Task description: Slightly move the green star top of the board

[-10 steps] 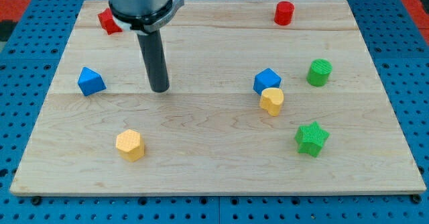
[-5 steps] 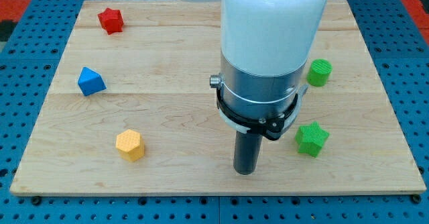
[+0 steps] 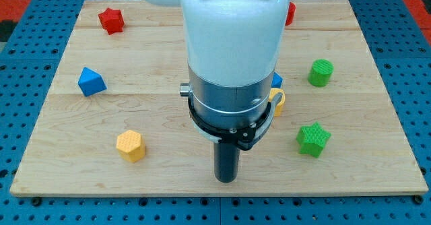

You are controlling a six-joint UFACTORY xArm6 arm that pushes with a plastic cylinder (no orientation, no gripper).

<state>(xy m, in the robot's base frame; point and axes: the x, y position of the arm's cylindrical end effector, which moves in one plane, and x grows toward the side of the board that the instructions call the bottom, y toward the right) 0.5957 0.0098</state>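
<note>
The green star [image 3: 313,139] lies on the wooden board [image 3: 168,157] at the view's lower right. My tip [image 3: 226,180] rests on the board near its bottom edge, well to the view's left of the green star and a little lower, not touching it. The arm's white and grey body rises above the tip and hides the middle of the board.
A green cylinder [image 3: 321,72] stands above the star. A yellow block [image 3: 278,101], a blue block [image 3: 276,81] and a red cylinder [image 3: 290,13] are partly hidden by the arm. A red star [image 3: 111,20], a blue block [image 3: 90,81] and a yellow hexagonal block [image 3: 130,145] lie at the left.
My tip swept from the board's upper left down to the bottom middle, then slid a little left and lower. No block has moved.
</note>
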